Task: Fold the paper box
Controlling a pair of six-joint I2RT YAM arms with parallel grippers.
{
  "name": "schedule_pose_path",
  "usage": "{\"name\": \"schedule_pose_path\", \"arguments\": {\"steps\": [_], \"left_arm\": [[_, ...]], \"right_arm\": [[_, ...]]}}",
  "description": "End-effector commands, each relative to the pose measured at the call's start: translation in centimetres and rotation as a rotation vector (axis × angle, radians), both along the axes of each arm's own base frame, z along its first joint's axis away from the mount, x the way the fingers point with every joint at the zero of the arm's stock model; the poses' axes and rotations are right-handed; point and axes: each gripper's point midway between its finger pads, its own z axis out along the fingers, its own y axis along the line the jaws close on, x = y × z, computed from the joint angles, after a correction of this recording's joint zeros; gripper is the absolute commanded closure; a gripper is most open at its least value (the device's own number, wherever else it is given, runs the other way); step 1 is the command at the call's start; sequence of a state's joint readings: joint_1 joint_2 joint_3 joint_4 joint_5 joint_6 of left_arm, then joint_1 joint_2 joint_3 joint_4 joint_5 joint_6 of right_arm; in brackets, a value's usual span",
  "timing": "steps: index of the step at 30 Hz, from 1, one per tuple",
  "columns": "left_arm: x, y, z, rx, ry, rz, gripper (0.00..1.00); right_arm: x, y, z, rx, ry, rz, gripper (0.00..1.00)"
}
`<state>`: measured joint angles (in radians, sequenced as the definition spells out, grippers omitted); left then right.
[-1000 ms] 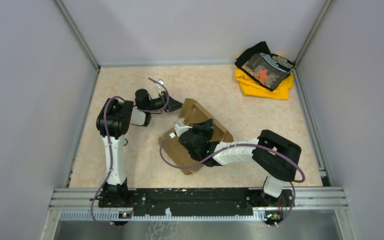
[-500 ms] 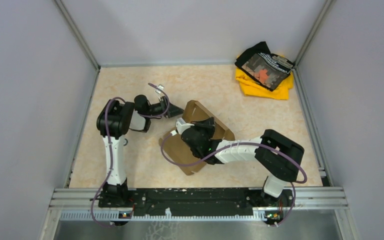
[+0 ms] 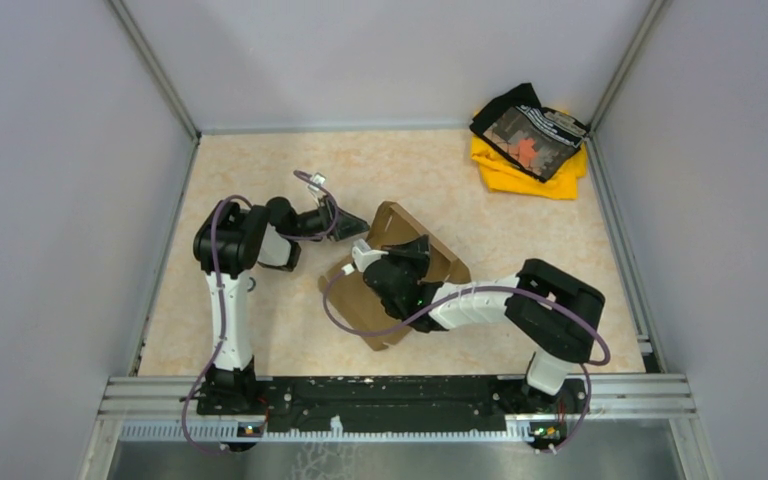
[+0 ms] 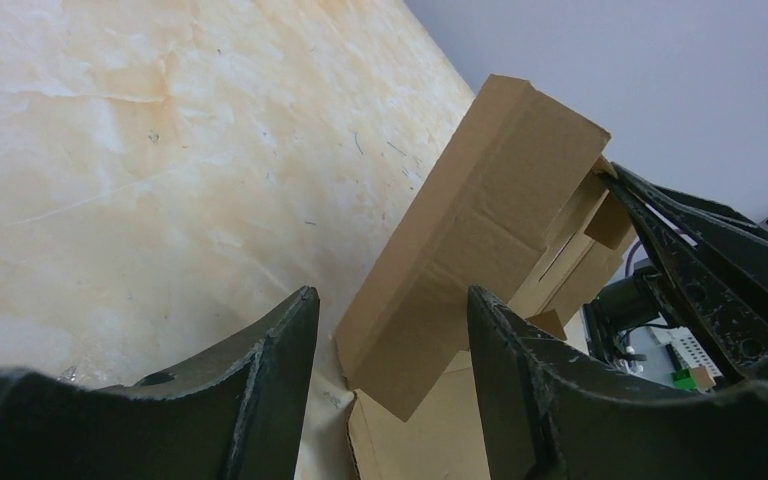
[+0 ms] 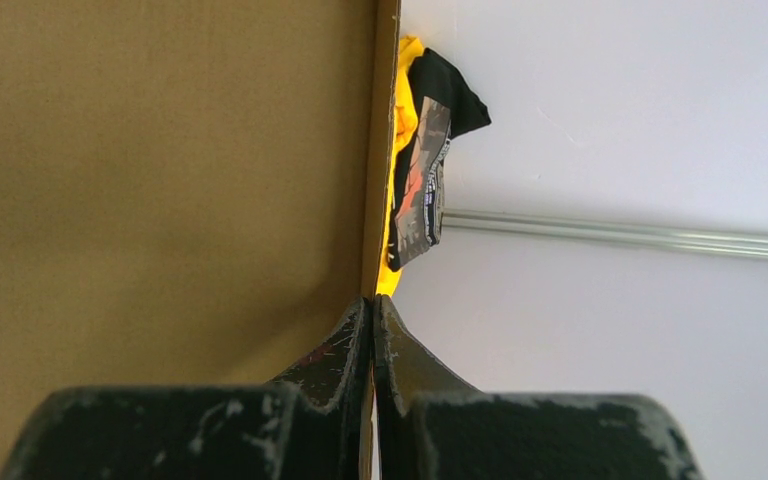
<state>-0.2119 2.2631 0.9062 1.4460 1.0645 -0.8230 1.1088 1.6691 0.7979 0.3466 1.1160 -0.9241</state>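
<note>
Cannot see the middle of the paper box (image 3: 352, 302) from above: covered there by the right arm and the right hand (image 3: 420, 243), leaving only brown panels showing on either side. Sits mid-table on the marbled table (image 3: 260, 170), well apart from the yellow and black cloth pile (image 3: 530, 140) in the far right corner. Plain brown corrugated card, unprinted, only partly folded. Seen from the left wrist as a doubled side wall standing tilted, with slots and tabs behind it and a flat panel cut off at the bottom edge. Fills the left half of the right wrist view as a bare panel, half hiding the cloth pile behind its edge. Left hand (image 3: 355, 228) spread, fingers (image 4: 270, 370) framing the raised wall and gripping nothing. Right hand pressed together, tips at the panel's edge; cannot tell whether any card is pinched between them.
</note>
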Motion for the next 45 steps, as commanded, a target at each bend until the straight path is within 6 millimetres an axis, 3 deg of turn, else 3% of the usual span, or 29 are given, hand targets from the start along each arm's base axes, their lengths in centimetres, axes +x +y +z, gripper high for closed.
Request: {"name": "schedule_pose_path", "arguments": {"steps": [1,13,32,45], "left_arm": [[-1.0,-0.3,1.0,-0.021,-0.065,-0.034,0.37],[-2.1,-0.5,0.4,-0.022,-0.060,-0.044,0.38],[-3.9,-0.7,0.5,-0.042,-0.069,-0.080,0.39],[-3.8,-1.3,-0.1,0.000,-0.066,-0.071,0.41]], "right_arm": [[-0.4,0.6,0.0,-0.011,-0.034,-0.004,1.00],[-0.9,2.0,-0.5,-0.050,-0.059,0.010,1.00],[-0.8,2.6,-0.8,-0.056,-0.059,0.003,1.00],[-0.7,2.7,-0.3,-0.040,-0.066,-0.001,1.00]]}}
